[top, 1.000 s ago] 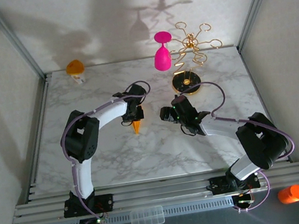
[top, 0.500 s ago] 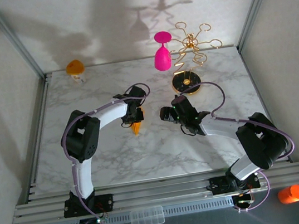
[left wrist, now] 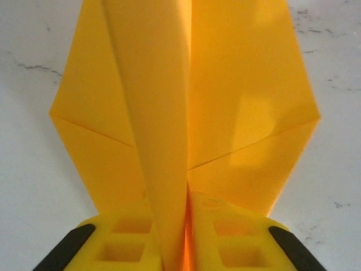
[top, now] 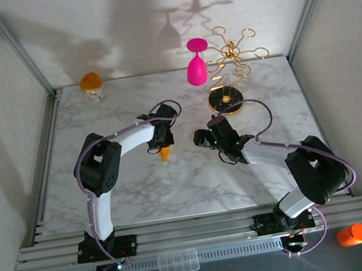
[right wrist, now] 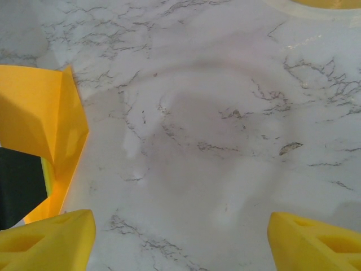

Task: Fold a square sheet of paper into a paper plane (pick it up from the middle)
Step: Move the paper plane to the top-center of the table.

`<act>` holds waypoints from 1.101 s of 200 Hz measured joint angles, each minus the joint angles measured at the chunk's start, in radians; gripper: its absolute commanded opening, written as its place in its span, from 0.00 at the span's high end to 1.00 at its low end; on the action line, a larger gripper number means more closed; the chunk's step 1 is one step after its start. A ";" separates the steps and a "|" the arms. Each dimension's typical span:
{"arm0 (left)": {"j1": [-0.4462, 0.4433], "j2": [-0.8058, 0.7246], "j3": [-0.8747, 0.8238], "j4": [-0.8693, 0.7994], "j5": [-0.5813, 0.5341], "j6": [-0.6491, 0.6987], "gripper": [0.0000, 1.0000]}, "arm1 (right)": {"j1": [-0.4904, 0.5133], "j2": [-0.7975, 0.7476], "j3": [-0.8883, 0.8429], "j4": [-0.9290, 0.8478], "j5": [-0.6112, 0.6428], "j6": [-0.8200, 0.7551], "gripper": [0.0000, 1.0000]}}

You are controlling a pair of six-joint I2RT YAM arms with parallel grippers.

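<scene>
Where the white marble-patterned table [top: 135, 190] meets the near rail, a small clear plastic box [top: 178, 262] and an orange cylindrical object [top: 353, 234] lie outside the work area.

Mid-table, the left gripper [left wrist: 187, 226] is pressed together on the yellow-orange folded paper plane [left wrist: 225, 113]. Its yellow fingers [left wrist: 130, 237] clamp the central ridge, so the layered creases cannot spring open. Both wings fan out freely to either side of this grip. In the top view, the plane's pointed tip faces the near edge. Whether the tip touches the table cannot be determined.

The right gripper [right wrist: 180, 243] is spread wide and holds nothing. It hangs low over bare marble, just beside the plane's right wing. This position probably keeps it ready to press or crease that wing while the left arm steadies the body.

Folding appears well advanced; wing shaping likely remains.

Farther back, a gold wire rack on a round black base [top: 225, 99], a pink goblet [top: 196, 65] and an orange-topped white cup [top: 91, 83] stand well apart from the paper.
</scene>
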State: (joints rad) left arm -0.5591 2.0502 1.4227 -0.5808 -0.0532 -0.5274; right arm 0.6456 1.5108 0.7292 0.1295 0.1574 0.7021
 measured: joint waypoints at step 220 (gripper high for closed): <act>0.081 0.359 0.624 -0.113 -0.075 0.074 0.88 | 0.000 -0.081 -0.075 -0.003 0.079 0.000 0.16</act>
State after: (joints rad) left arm -0.4778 2.4092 2.0468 -0.6933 -0.1280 -0.4534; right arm 0.6456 1.4296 0.6540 0.1265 0.2359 0.7025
